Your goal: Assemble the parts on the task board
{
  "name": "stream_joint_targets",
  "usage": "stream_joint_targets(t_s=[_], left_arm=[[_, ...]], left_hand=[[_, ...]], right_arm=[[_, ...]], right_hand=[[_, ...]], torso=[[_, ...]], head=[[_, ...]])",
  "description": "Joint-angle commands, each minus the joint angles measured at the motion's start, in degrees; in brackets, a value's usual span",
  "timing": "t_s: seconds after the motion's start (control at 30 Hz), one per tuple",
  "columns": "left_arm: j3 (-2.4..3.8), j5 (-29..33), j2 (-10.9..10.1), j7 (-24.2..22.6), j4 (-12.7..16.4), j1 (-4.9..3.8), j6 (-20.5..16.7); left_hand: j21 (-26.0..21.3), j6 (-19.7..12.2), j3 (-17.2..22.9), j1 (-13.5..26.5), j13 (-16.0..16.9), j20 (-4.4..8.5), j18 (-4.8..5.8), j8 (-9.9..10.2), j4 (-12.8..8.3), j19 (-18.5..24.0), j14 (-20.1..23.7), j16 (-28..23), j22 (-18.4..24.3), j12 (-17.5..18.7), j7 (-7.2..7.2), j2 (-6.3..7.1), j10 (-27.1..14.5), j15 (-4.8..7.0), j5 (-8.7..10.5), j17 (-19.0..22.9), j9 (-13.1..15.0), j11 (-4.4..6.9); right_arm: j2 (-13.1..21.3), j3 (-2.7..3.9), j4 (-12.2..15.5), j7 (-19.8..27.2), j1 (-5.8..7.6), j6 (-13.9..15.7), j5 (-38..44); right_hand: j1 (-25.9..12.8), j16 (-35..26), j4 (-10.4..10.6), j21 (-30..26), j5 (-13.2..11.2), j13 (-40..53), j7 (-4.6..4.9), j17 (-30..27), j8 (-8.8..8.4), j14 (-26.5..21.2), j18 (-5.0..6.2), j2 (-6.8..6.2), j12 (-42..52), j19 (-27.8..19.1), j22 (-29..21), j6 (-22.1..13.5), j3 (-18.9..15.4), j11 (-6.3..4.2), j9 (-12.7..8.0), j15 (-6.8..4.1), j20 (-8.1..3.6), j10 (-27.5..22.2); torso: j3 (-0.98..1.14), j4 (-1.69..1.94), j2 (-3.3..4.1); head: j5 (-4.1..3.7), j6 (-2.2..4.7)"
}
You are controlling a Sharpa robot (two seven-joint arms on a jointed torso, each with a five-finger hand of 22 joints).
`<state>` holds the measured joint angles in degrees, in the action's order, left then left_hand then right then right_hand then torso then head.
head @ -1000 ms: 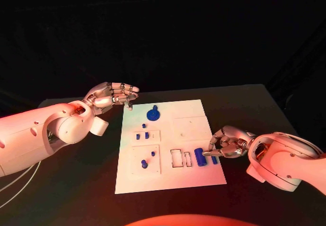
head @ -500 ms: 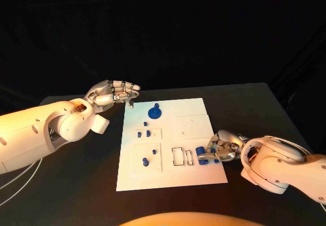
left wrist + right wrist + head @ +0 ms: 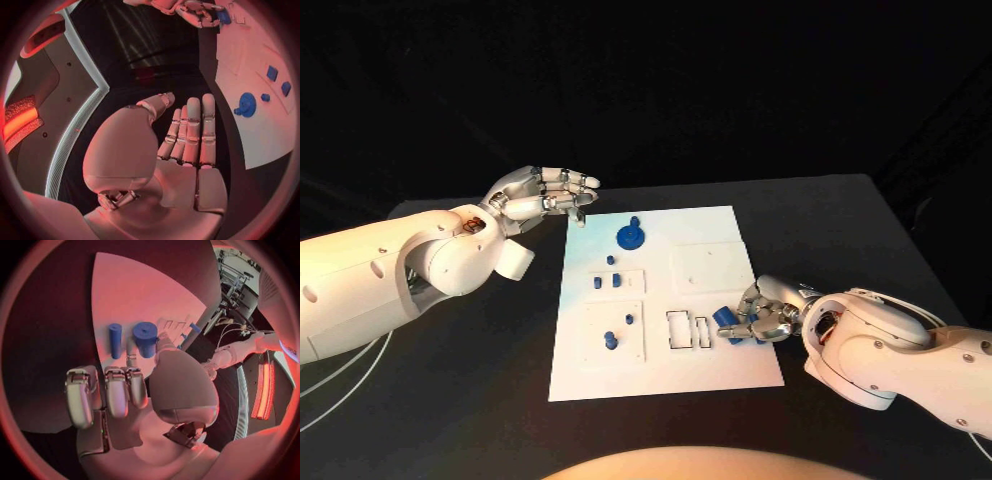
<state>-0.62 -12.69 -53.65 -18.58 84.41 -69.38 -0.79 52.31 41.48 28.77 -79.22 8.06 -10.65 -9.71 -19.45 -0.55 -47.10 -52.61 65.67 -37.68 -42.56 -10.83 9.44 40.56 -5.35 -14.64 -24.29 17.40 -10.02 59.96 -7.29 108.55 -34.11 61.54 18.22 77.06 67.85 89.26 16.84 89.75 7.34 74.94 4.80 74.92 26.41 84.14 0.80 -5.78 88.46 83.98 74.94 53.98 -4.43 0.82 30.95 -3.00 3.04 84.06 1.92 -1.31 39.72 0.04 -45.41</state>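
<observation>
Silver fingers held straight and side by side, the left hand (image 3: 538, 196) hovers off the task board's (image 3: 718, 235) far left corner, gripping nothing, well away from the action. Sweep across that white board: a blue disc part (image 3: 632, 237) near the far edge, small blue pegs (image 3: 603, 282) in the left-side sockets, then two vacant rectangular slots (image 3: 687, 331) toward the near edge. Just right of those slots lie the pieces that matter, a thick blue cylinder (image 3: 145, 338) and a thin blue rod (image 3: 115, 340), side by side, long axes parallel. Right hand (image 3: 764, 313) is on them at the board's right edge, fingers curled in; whether it actually grips the cylinder I cannot tell. It's clearly the nearer hand, and I'd judge the short hop left to the slots is unobstructed, with board edge tight behind its palm.
</observation>
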Motion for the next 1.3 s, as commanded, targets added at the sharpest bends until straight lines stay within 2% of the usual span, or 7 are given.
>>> stream_joint_targets(t_s=[0.03,0.1,0.3,0.53,0.73,0.97,1.3], left_arm=[[0.04,0.3,0.0,-0.5,0.2,-0.02,1.0],[0.04,0.3,0.0,-0.4,0.2,-0.02,1.0],[0.04,0.3,0.0,-0.3,0.2,-0.02,1.1],[0.04,0.3,0.0,-0.2,0.2,-0.02,1.1],[0.04,0.3,0.0,-0.2,0.1,-0.03,1.1],[0.03,0.3,0.2,0.0,0.2,-0.03,1.2],[0.03,0.3,0.3,0.1,0.2,-0.03,1.3]], left_hand=[[-0.3,-0.4,-0.1,0.3,0.0,-0.05,-0.83,-0.2,0.4,0.2,0.2,-0.3,0.0,-0.1,-2.85,-0.28,-0.2,-0.10,-0.24,0.1,0.0,0.17],[-0.3,-0.4,-0.1,0.3,-0.1,-0.05,-0.83,-0.2,0.4,0.2,0.2,-0.3,0.0,-0.1,-2.85,-0.30,-0.2,-0.10,-0.26,0.1,0.0,0.18],[-0.3,-0.4,-0.1,0.3,-0.1,-0.05,-0.84,-0.2,0.4,0.2,0.2,-0.3,0.0,-0.1,-2.84,-0.32,-0.2,-0.10,-0.29,0.1,0.0,0.18],[-0.3,-0.4,-0.1,0.3,-0.1,-0.05,-0.84,-0.2,0.4,0.2,0.2,-0.3,0.0,-0.1,-2.84,-0.32,-0.2,-0.10,-0.29,0.1,0.0,0.18],[-0.3,-0.4,0.0,0.2,-0.1,-0.04,-0.84,-0.3,0.4,0.2,0.2,-0.3,0.0,-0.1,-2.84,-0.35,-0.2,-0.09,-0.32,0.1,0.0,0.19],[-0.3,-0.4,0.0,0.2,-0.1,-0.04,-0.85,-0.3,0.4,0.2,0.2,-0.3,0.0,-0.1,-2.83,-0.37,-0.2,-0.08,-0.35,0.1,0.0,0.19],[-0.3,-0.4,0.1,0.2,-0.1,-0.04,-0.85,-0.3,0.4,0.2,0.2,-0.3,0.0,-0.1,-2.83,-0.42,-0.2,-0.08,-0.40,0.1,0.0,0.19]], right_arm=[[-0.4,-0.37,-0.4,-1.8,-0.64,-2.9,1.9],[-0.5,-0.38,-0.4,-1.9,-0.72,-3.0,2.1],[-0.5,-0.39,-0.2,-1.7,-0.83,-0.8,1.4],[0.0,-0.35,1.3,-0.4,-0.66,4.0,-2.2],[0.4,-0.30,2.8,1.0,0.94,5.7,-8.8],[-0.4,-0.28,4.4,1.6,2.77,3.7,-13.7],[-4.2,-0.40,3.0,1.1,2.95,0.5,-13.6]], right_hand=[[2.8,0.3,-0.1,0.3,4.3,13.9,-0.29,13.7,-0.17,5.6,-0.80,0.45,0.3,6.0,15.1,0.8,0.1,-0.64,-1.8,-0.55,-0.55,5.1],[5.3,0.3,-0.3,0.3,6.4,13.9,-0.43,13.9,-0.28,5.6,-0.80,0.49,0.3,6.0,15.1,1.2,0.8,-0.77,-2.1,-0.66,-0.65,5.1],[9.2,0.5,-0.2,0.3,8.5,14.1,-0.98,14.4,-0.54,5.7,-0.80,1.12,0.4,6.0,15.1,2.7,3.9,-1.25,-2.8,-1.04,-0.95,5.3],[8.8,0.7,-0.1,0.3,9.8,14.3,-1.45,15.1,-0.22,5.9,-0.80,1.81,0.7,6.0,15.1,4.0,5.1,-1.64,-2.8,-1.34,-1.20,5.4],[7.8,0.7,0.0,0.3,10.5,14.4,-1.72,15.1,0.01,5.9,-0.80,1.99,0.8,6.0,15.1,4.6,5.6,-1.90,-2.8,-1.56,-1.39,5.5],[5.7,0.7,0.0,0.3,10.3,14.4,-1.68,15.1,-0.04,5.9,-0.80,2.00,0.7,6.0,15.1,4.6,5.6,-1.88,-2.8,-1.58,-1.48,5.5],[4.5,0.7,0.0,0.3,9.8,14.4,-1.65,15.1,-0.04,5.9,-0.80,2.25,0.7,6.0,15.1,4.6,5.7,-1.86,-2.8,-1.57,-1.48,5.5]], torso=[[0.02,-0.04,-0.02],[-0.01,-0.05,-0.03],[0.04,-0.09,0.01],[0.05,-0.01,-0.01],[0.01,-0.08,-0.02],[0.01,0.01,0.07],[0.03,-0.01,0.07]], head=[[0.39,-0.10],[0.36,-0.09],[0.36,0.09],[0.38,0.06],[0.39,0.11],[0.30,-0.07],[0.51,-0.27]])
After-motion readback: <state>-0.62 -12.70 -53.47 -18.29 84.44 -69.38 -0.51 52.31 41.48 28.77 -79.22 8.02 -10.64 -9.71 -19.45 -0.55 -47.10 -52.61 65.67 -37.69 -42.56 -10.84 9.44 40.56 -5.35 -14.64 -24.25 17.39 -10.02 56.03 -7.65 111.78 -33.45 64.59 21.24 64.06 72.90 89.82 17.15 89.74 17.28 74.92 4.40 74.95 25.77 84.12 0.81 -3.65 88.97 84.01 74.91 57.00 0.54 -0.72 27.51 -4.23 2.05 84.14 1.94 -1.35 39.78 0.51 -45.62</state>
